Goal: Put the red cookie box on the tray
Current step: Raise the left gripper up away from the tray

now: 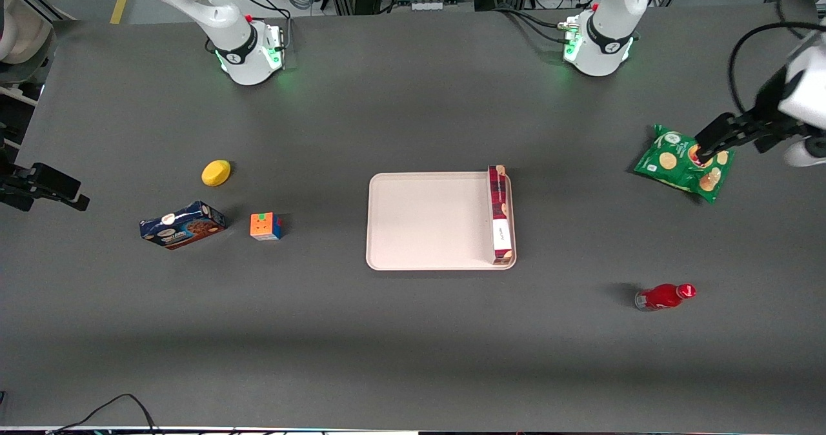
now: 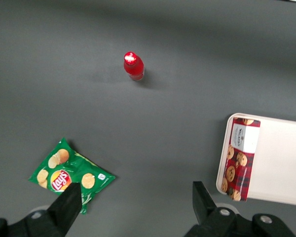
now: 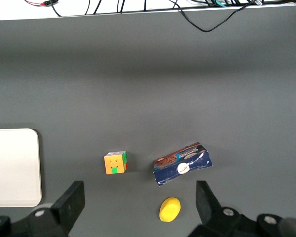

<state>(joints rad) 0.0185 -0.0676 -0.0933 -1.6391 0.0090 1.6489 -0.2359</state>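
Red cookie box lying on tray, along rim nearest working arm; likely light, stiff carton, best pinched across narrow sides; gripper above chip bag, fingers apart, empty.

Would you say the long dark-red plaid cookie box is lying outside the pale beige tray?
No, the red cookie box lies in the tray; the open gripper hovers apart.

The dark grey table carries the tray near its middle; the red cookie box lies in the tray along the rim at the working arm's end. Toward that end are a green chip bag and, nearer the front camera, a red bottle standing upright; the gripper hangs open above the bag. Toward the parked arm's end sit a yellow lemon, a blue cookie box and a puzzle cube.
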